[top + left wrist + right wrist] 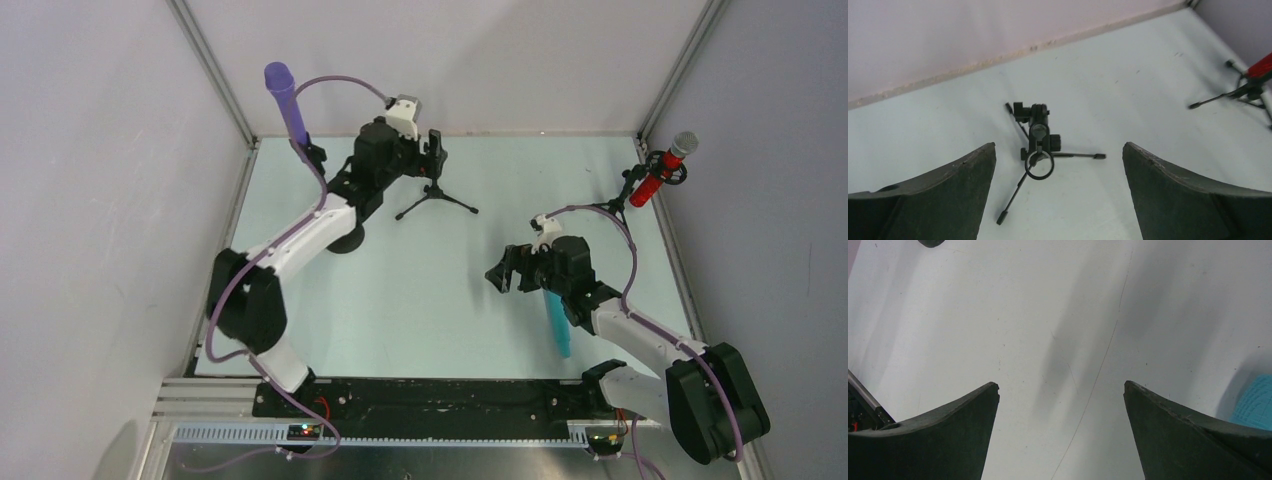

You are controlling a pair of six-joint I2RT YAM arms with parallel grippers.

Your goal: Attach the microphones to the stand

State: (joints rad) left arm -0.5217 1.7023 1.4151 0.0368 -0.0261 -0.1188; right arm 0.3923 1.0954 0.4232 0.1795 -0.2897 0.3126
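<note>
A purple microphone (281, 100) stands upright in a stand at the back left. At the back right, a red microphone (659, 172) with a silver head sits tilted in a tripod stand; its red body (1261, 66) also shows in the left wrist view. An empty black tripod stand (437, 196) with a ring clip (1039, 165) is at the back middle. My left gripper (435, 150) (1059, 150) hangs open over it, holding nothing. The teal microphone (556, 322) (1254, 405) lies flat on the table, partly under my right arm. My right gripper (503, 271) (1061, 386) is open and empty just to its left.
The pale table (420, 300) is boxed in by white walls with metal frame posts at the back corners. A round dark base (345, 240) sits under the left arm. The red microphone's tripod legs (1228, 95) spread across the back right. A black rail (430, 395) runs along the near edge.
</note>
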